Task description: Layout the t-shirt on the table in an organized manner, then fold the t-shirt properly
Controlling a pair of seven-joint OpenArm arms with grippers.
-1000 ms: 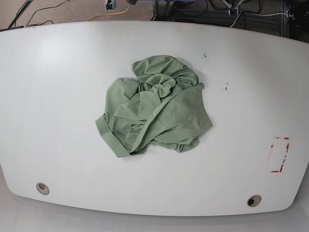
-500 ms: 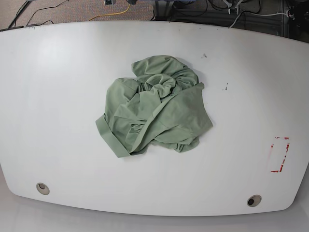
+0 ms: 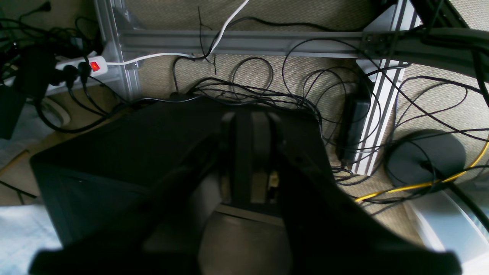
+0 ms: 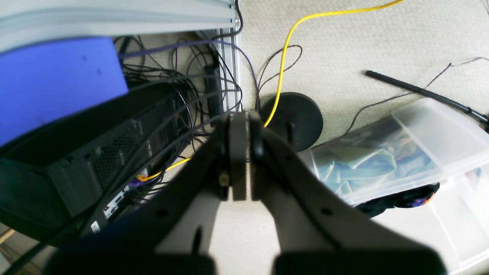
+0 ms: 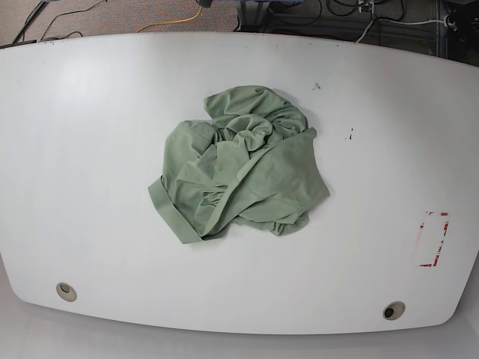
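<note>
The sage-green t-shirt [image 5: 239, 164] lies crumpled in a heap near the middle of the white table [image 5: 90, 149]. No arm or gripper shows in the base view. My left gripper [image 3: 250, 126] is shut and empty, off the table over a black box on the floor. My right gripper [image 4: 240, 126] is shut and empty, also off the table over carpet and cables. The t-shirt shows in neither wrist view.
A red tape rectangle [image 5: 432, 239] marks the table's right side. Two grommet holes [image 5: 66, 291] [image 5: 393, 310] sit near the front edge. Small dark specks [image 5: 349, 135] lie right of the shirt. A clear bin [image 4: 401, 152] and cables lie on the floor.
Nothing has moved on the table. At the far edge, a small grey object at top centre has left the base view.
</note>
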